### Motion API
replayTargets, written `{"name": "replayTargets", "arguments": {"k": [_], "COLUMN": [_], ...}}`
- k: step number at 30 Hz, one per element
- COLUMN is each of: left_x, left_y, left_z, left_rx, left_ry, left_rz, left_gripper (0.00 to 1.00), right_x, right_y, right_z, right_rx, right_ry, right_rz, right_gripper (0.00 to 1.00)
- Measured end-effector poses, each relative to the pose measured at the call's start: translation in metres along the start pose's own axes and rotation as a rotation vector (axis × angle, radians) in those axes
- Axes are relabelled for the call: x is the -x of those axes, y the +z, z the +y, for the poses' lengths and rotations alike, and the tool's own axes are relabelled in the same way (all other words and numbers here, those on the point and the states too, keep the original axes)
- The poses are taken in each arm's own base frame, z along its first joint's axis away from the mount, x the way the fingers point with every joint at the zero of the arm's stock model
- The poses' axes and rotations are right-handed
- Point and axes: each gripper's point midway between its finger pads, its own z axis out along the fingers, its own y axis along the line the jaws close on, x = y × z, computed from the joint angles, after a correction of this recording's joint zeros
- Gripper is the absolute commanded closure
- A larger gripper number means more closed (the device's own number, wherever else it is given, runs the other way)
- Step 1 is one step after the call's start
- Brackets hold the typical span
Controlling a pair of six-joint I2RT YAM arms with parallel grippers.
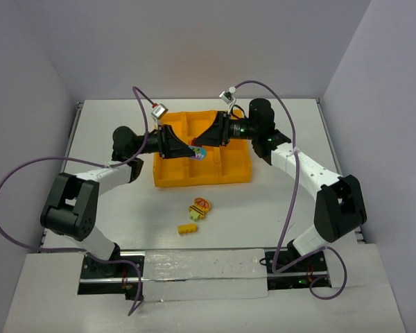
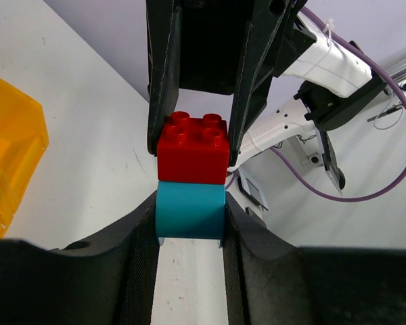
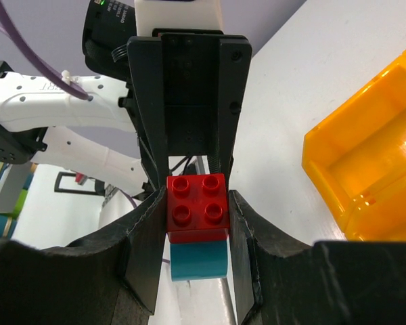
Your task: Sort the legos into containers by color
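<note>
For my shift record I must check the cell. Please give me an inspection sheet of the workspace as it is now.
Surface: white table, no spill seen.
Job's things: orange-yellow tray with six wells; red brick joined to teal brick, held over the tray; red-yellow cluster and yellow brick loose on the table.
Clutter: nothing seen.
End effectors: left end effector shut on teal brick; right end effector shut on red brick.
Cables: purple cables loop beside both arms.
Surroundings: plain white walls.
</note>
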Motion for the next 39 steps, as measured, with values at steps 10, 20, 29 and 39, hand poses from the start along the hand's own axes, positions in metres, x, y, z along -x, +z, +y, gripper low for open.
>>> {"name": "replayTargets", "arguments": {"k": [10, 20, 29, 39], "left_x": [-0.005, -0.017, -0.02, -0.018], "left_y": [-0.002, -0.012, -0.017, -0.042], "left_z": [0.008, 0.015, 0.03, 0.063], "left_rx": [0.05, 0.154, 0.216, 0.441], "left_ry": [0.041, 0.095, 0.085, 0.002], "left_rz": [0.028, 0.074, 0.068, 0.032], "left_gripper": [1.0, 1.0, 1.0, 1.0], "right_x": [-0.007, -0.016, -0.015, 0.032], "right_y": [0.001, 0.005, 0.002, -0.015], "right_z": [-0.003, -0.009, -0.025, -0.101], "right_rx": [0.036, 0.096, 0.056, -0.475], "right_ry": [0.041, 0.121, 0.183, 0.089], "right_rz": [0.017, 0.068, 0.07, -0.084], "right_gripper": [1.0, 1.0, 1.0, 1.0]}}
